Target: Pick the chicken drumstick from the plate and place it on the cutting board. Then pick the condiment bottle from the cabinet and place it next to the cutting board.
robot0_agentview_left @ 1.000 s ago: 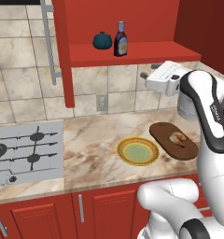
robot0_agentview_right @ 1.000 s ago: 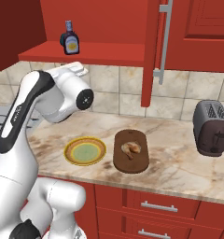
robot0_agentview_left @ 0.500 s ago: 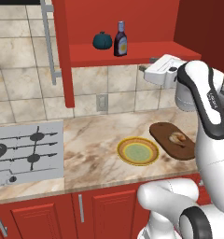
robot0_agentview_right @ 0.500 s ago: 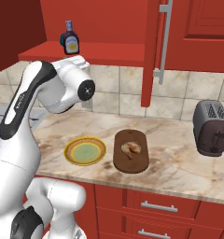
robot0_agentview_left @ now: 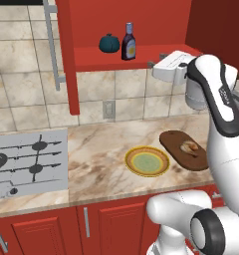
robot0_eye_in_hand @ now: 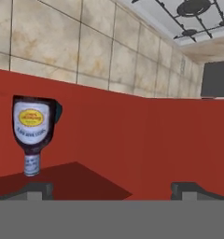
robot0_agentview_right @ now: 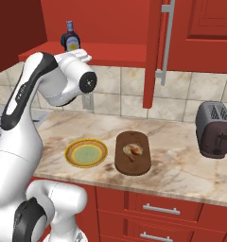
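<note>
Marble counter [robot0_agentview_left: 101,144] carries plate [robot0_agentview_left: 147,162], cutting board [robot0_agentview_left: 181,149] and toaster [robot0_agentview_right: 214,129].

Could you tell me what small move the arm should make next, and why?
Probably shift the hand sideways to centre it on the condiment bottle, then reach in. The chicken drumstick already lies on the cutting board, and the bottle stands on the cabinet shelf, off toward one finger in the hand view, with the fingers spread.

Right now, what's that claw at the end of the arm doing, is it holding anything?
Claw: open and empty, raised in front of the shelf, with the bottle ahead of it and off to one side, not between the fingers.
</note>
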Motion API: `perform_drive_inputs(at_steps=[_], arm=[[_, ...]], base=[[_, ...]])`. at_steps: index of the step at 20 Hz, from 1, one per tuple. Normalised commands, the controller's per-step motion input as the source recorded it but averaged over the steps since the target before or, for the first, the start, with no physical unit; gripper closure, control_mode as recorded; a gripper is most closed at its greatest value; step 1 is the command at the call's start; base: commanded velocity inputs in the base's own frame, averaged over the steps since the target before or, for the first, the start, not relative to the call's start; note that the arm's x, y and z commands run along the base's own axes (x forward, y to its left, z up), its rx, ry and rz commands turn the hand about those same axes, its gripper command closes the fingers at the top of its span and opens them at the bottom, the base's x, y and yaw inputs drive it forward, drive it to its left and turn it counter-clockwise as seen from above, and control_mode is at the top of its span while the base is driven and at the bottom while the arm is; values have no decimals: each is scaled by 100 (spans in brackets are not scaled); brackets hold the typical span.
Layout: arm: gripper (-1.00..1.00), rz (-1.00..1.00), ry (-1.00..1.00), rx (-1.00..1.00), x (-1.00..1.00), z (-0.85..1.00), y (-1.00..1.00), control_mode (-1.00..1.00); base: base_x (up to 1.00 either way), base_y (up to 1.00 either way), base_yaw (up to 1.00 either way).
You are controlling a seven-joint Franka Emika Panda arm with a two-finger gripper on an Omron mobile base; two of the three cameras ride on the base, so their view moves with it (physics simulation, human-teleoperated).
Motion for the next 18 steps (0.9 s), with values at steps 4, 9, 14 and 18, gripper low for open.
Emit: perform_drive_inputs(at_steps=[4,9,14,18], arm=[[-100,-1,0,0,8,18,0,-100],[-100,-2,0,0,6,16,0,-100],[-100,-2,0,0,7,12,0,-100],[-100,-2,0,0,13,4,0,-100]], base=[[0,0,0],[0,0,0],[0,0,0],[0,0,0]])
